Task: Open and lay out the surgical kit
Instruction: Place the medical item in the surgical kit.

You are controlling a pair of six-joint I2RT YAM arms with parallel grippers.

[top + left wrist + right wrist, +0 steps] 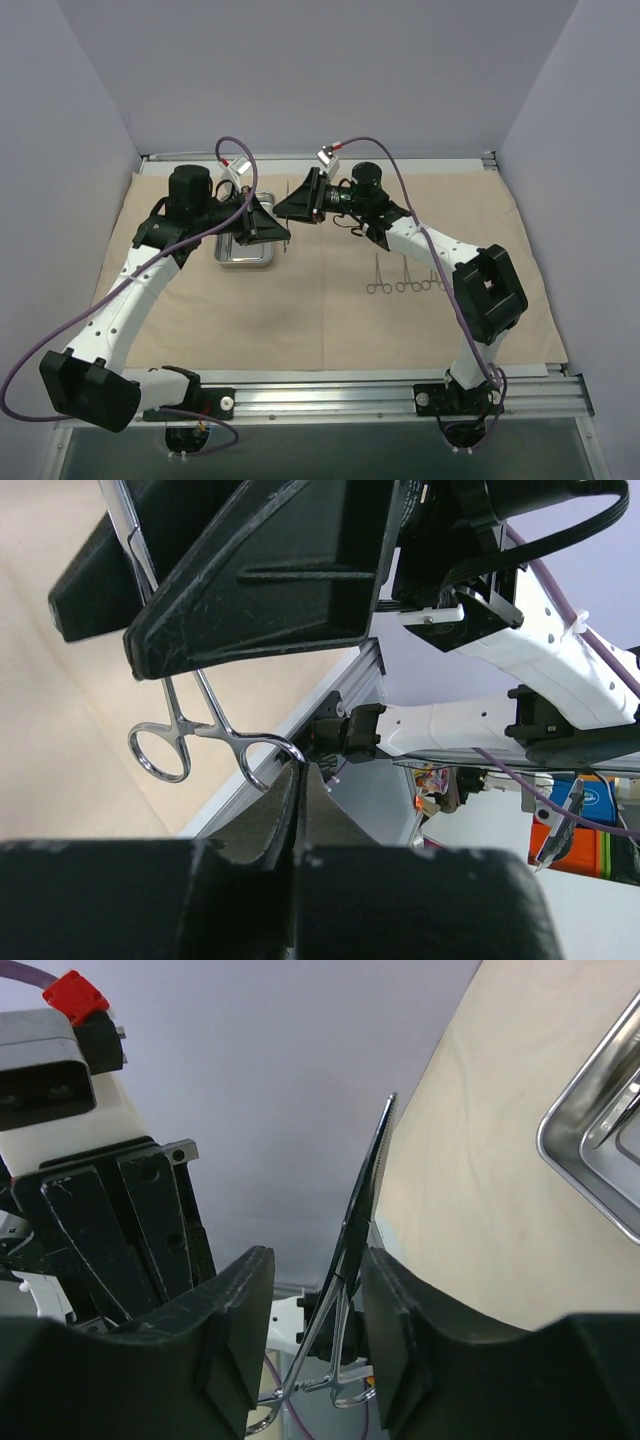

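Observation:
The beige cloth wrap (pixel 300 320) lies spread flat over the table. On it at the back left sits the small steel tray (pixel 245 255), with its corner also in the right wrist view (pixel 590 1150). My two grippers meet in the air above the tray's right end. My left gripper (pixel 298 770) is shut on a ring handle of one silver forceps (pixel 160 755). My right gripper (pixel 315 1260) is open, its jaws on either side of that forceps' shaft (pixel 365 1190). The shaft leans on one finger (pixel 400 1310), with a gap to the other. Several forceps (pixel 405 285) lie in a row at the right.
Grey walls close in the table at the back and both sides. A metal rail (pixel 330 395) carrying both arm bases runs along the near edge. Purple cables (pixel 395 170) loop over the arms.

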